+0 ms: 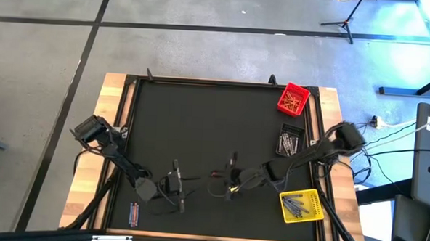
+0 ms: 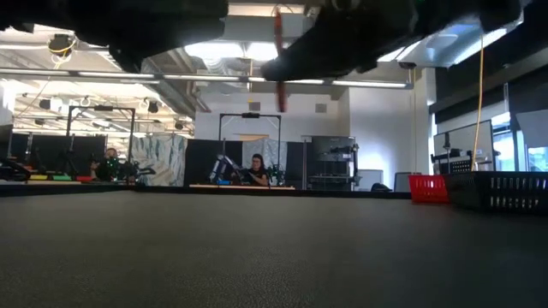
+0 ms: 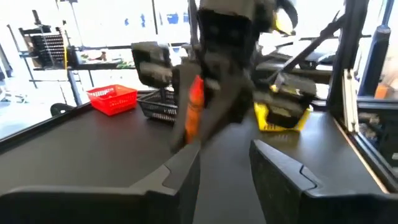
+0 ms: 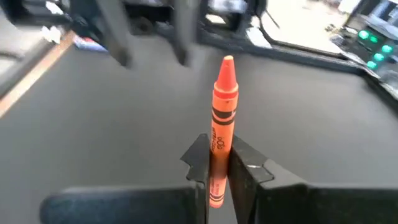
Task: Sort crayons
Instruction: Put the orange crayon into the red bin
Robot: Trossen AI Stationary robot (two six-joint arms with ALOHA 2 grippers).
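Right hand (image 4: 217, 165) pinching orange crayon (image 4: 222, 118) by its lower end, long axis upright above near-centre surface (image 1: 200, 127); left hand (image 3: 224, 168) spread, just left, facing it; red bin (image 1: 293, 99) far right.

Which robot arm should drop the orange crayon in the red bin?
Probably the right: its gripper is shut on the orange crayon, and the red bin is on its side. The left gripper is open.

Your right tool (image 4: 217, 163) is clamped on the orange crayon (image 4: 222, 118), facing your left tool (image 3: 224, 168), whose fingers are spread apart.
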